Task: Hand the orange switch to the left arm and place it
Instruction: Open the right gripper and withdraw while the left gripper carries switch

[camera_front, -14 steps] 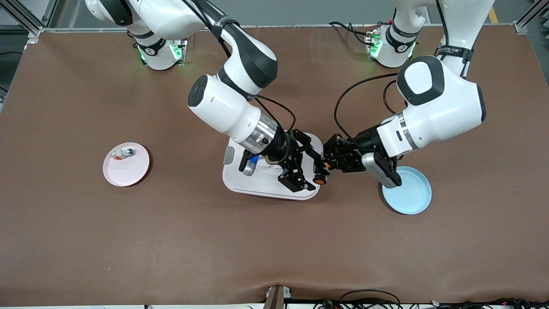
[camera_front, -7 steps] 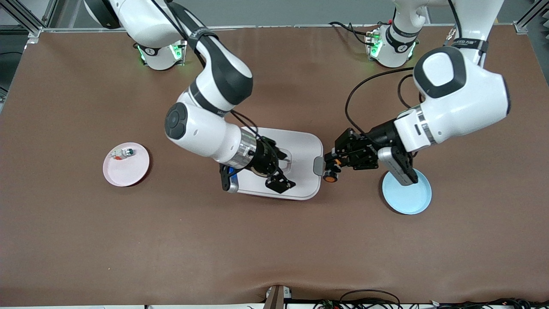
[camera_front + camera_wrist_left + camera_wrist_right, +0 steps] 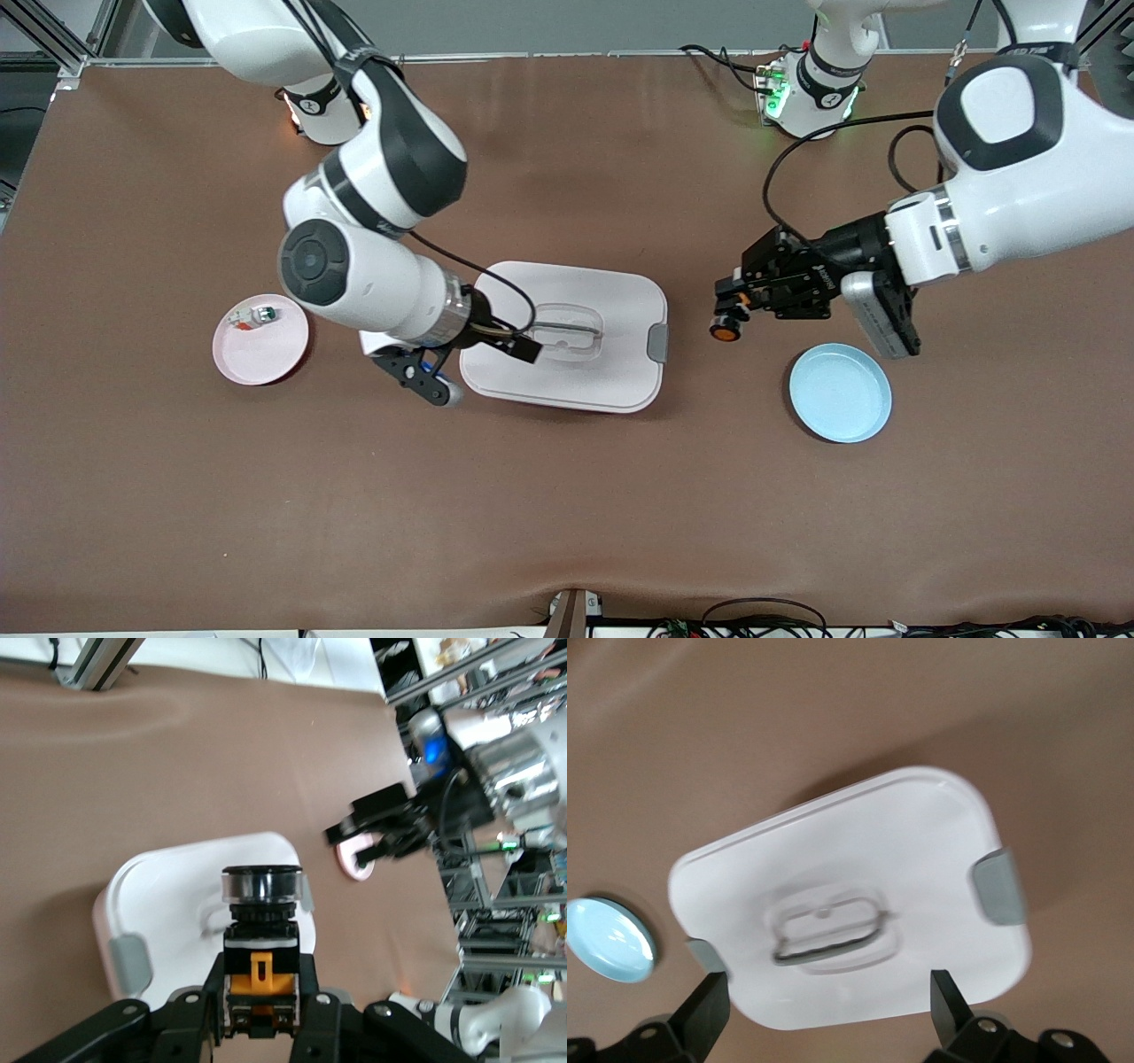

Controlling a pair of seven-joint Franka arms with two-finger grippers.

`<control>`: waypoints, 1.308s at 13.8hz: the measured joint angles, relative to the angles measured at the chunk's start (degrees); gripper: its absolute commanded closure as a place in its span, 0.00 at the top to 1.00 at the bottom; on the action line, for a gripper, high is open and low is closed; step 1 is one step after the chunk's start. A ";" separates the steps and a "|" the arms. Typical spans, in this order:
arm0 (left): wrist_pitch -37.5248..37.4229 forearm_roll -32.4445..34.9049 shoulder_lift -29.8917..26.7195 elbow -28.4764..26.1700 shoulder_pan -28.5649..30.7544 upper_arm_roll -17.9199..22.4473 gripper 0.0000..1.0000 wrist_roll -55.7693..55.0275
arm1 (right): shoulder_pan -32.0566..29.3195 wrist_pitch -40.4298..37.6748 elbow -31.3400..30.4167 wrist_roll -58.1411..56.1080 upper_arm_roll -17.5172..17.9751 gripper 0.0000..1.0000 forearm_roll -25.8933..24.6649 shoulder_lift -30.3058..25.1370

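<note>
Jaws of left gripper (image 3: 728, 321) clench orange switch (image 3: 260, 930); right gripper (image 3: 824, 1005) gapes over box (image 3: 859, 895).

Orange switch (image 3: 726, 331), small black body w/ round orange face, gripped in left tool (image 3: 728, 312) above surface beside closed white box (image 3: 620, 372).

A brown mat (image 3: 567, 514) is covering the whole table, lying mostly flat and rippling slightly along the edge nearest the front camera. Silver aluminium framing (image 3: 53, 40) is running past the corner at the right arm's end, with grey floor (image 3: 567, 27) showing above the table's top edge. Black cables (image 3: 762, 616) are trailing along the near edge. In the left wrist view, metal shelving (image 3: 496, 904) is standing beside the table.
</note>
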 measured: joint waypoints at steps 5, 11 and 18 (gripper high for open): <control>-10.80 9.98 -3.56 2.54 3.97 0.30 0.00 -1.34 | -7.49 -13.47 0.00 -27.21 -0.14 1.00 -9.00 -2.71; -22.41 26.95 -4.05 9.11 4.59 0.46 0.00 -6.19 | -17.41 -21.97 0.00 -48.68 -0.26 1.00 -12.30 -5.06; -26.09 39.82 -4.03 10.43 4.65 1.74 0.00 -16.47 | -21.79 -27.94 -1.74 -50.70 -0.03 1.00 -17.19 -8.99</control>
